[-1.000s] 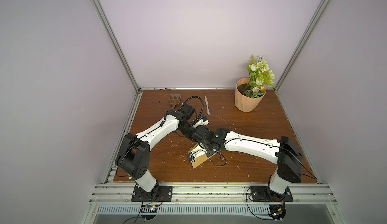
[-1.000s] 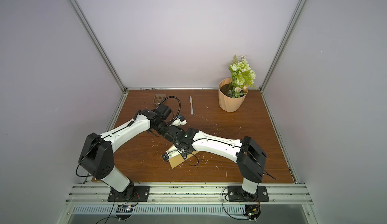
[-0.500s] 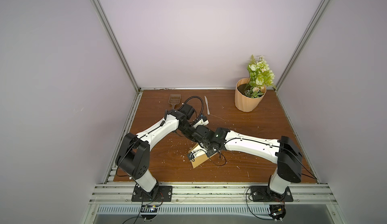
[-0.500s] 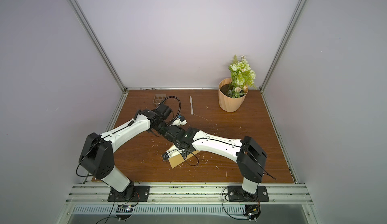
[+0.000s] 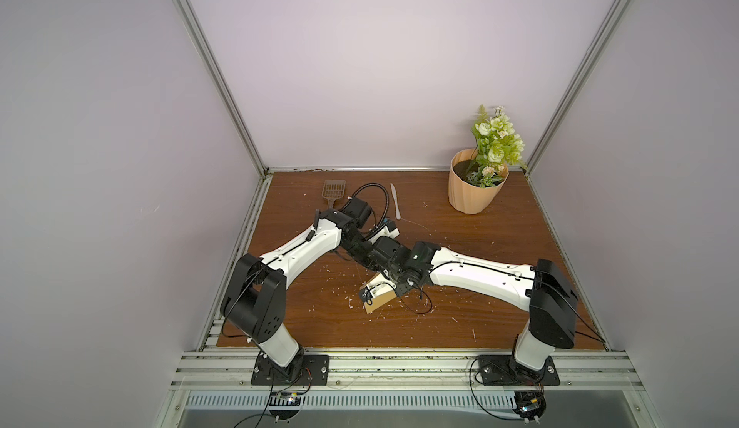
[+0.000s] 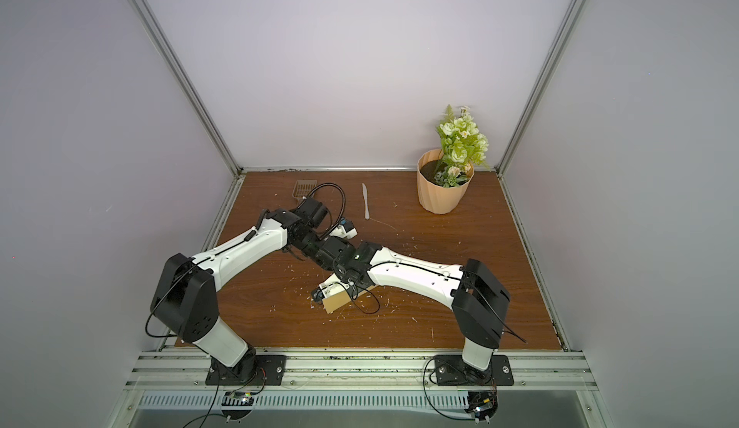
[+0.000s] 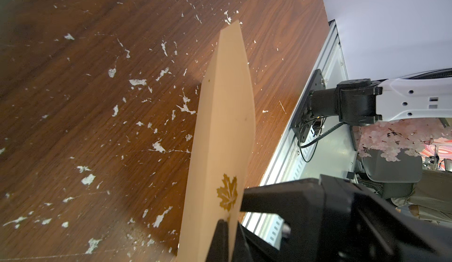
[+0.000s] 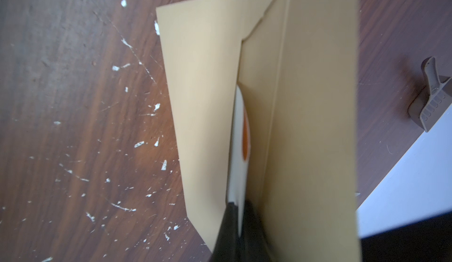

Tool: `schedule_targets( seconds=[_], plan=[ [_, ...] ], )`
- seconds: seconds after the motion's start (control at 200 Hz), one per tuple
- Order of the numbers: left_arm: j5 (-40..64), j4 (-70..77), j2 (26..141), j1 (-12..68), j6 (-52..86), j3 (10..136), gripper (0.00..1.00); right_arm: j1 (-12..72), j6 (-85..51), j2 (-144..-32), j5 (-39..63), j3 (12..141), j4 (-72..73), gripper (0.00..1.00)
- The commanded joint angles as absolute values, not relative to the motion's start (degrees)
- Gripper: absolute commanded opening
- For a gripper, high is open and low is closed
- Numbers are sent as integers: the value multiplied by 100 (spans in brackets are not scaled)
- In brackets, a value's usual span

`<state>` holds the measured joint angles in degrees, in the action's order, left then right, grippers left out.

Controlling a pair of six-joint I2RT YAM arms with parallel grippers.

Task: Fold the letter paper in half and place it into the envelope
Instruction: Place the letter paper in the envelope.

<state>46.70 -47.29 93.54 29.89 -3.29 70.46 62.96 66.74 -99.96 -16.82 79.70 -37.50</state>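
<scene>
Both jaw pairs are clamped, the left gripper point(image 7: 232, 214) pinching the envelope point(image 7: 225, 126) and the right gripper point(image 8: 241, 211) the letter paper point(image 8: 237, 150), partly inside the pocket at frame centre, where a skewed push could buckle it.

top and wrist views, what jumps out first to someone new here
Mid-table, the right gripper is shut on the pale letter paper at the open mouth of the tan envelope, while the left gripper pinches the envelope's edge. A flower pot stands in the far right corner.
</scene>
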Motion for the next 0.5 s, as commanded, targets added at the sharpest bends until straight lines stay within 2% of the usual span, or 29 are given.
schedule_targets(
  seconds=[0.0,0.495],
  plan=[
    [4946,-4980,9336,3147,-432,7076,0,6174,6792,-9817,-2008,8112,-3753,0],
    [4980,-4982,9426,3163,-430,7119,0,6069,6851,-9716,-2206,8143,-3963,0]
  ],
)
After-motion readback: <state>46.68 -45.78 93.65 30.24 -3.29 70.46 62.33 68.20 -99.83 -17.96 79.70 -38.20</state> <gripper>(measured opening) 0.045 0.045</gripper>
